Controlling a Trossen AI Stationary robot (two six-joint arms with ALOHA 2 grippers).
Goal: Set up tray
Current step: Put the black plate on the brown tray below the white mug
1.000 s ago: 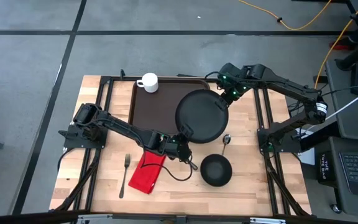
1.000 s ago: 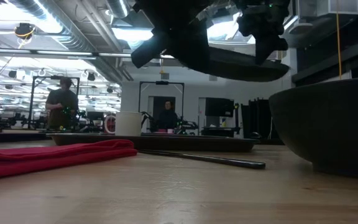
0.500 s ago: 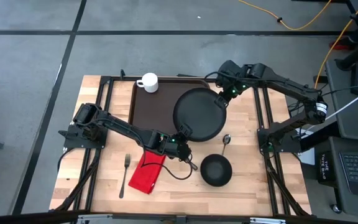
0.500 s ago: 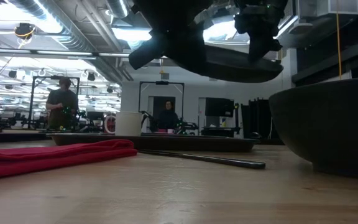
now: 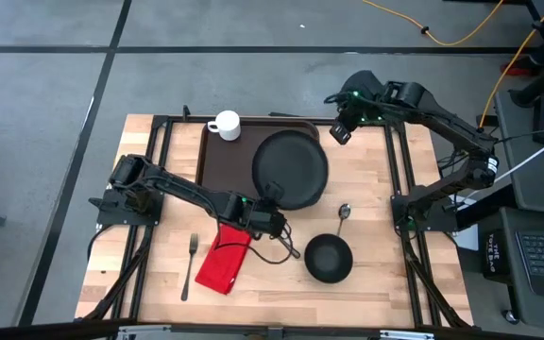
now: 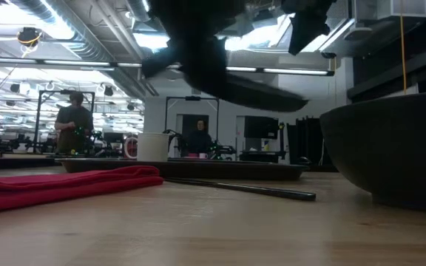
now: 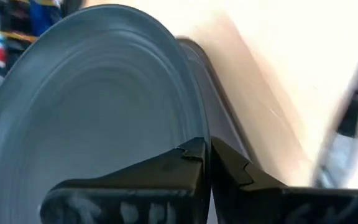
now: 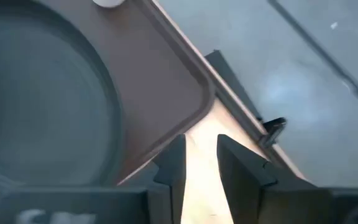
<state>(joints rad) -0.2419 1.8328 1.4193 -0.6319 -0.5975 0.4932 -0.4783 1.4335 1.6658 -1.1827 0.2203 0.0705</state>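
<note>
A round black plate hangs in the air over the right part of the dark brown tray; the low view shows the plate tilted. My left gripper is at the plate's near edge, shut on it. My right gripper is open above the tray's far right corner, apart from the plate. A white mug stands in the tray's far left corner. My left gripper pinches the plate's rim at its near edge between the two fingers, coming slanted down from the table's left side. The plate is lifted clear above the tray and tilted.
A black bowl and a spoon lie near right of the tray. A red napkin and a fork lie near left. A thin dark rod rests on the wood beside the napkin. People stand in the room behind.
My right gripper has let go of the plate's far right rim and drawn back up and toward the far right. My left gripper has carried the plate toward the table's left, farther over the tray, and the plate has tipped.
</note>
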